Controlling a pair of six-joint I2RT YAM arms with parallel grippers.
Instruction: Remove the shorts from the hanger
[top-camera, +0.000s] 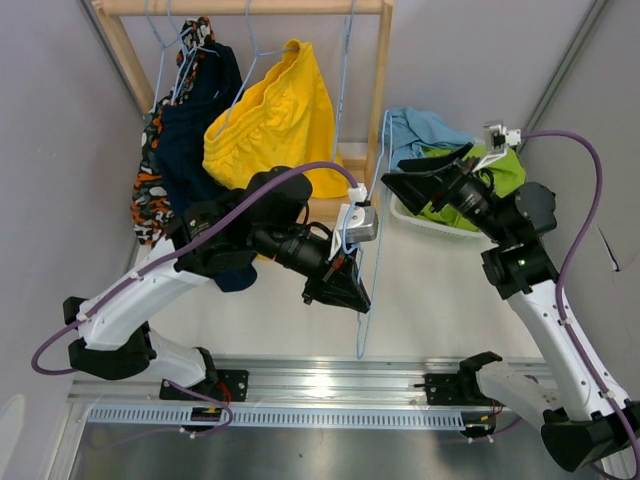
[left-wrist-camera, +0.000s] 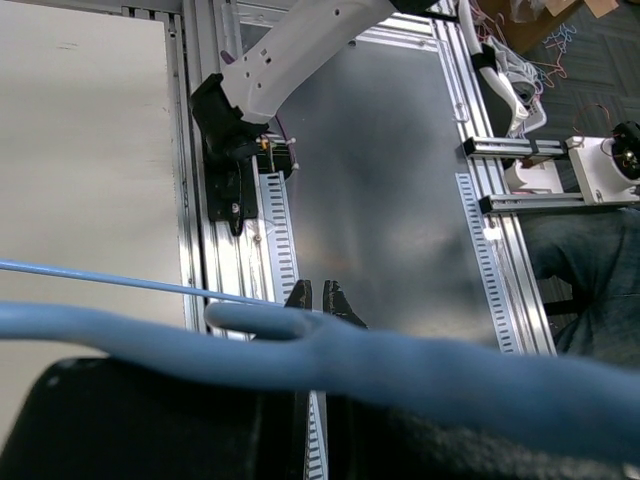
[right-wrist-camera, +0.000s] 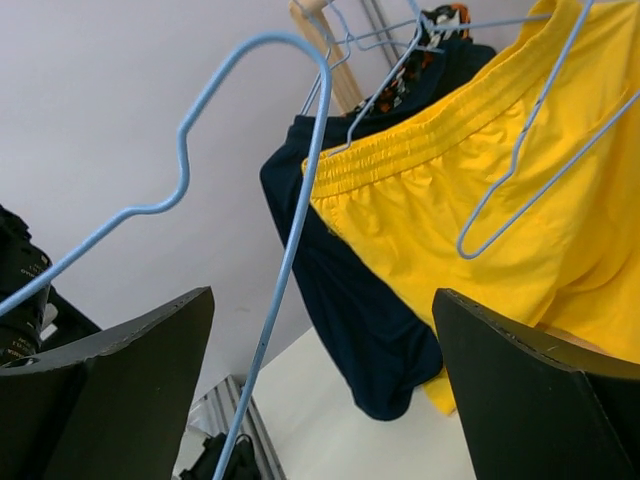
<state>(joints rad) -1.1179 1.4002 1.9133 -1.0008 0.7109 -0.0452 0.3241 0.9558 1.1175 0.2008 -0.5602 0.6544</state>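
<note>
**A:** Where are the shorts sitting?

**B:** The yellow shorts (top-camera: 270, 115), navy shorts (top-camera: 195, 130) and camouflage shorts (top-camera: 150, 190) are hanging on the wooden rack (top-camera: 380, 90). The light blue shorts (top-camera: 420, 128) and lime green shorts (top-camera: 505, 170) are lying in the white basket (top-camera: 425, 225).

**A:** And your grippers?

**B:** Your left gripper (top-camera: 345, 290) is pinching a bare blue hanger (top-camera: 362, 330), fingers nearly together. Your right gripper (top-camera: 395, 172) is hovering by the basket, spread wide, holding nothing.

**A:** What's risky?

**B:** That long wire is reaching towards the rack post. Swinging it carelessly could snag the post or the yellow shorts, or twist it out of your pinch.
</note>
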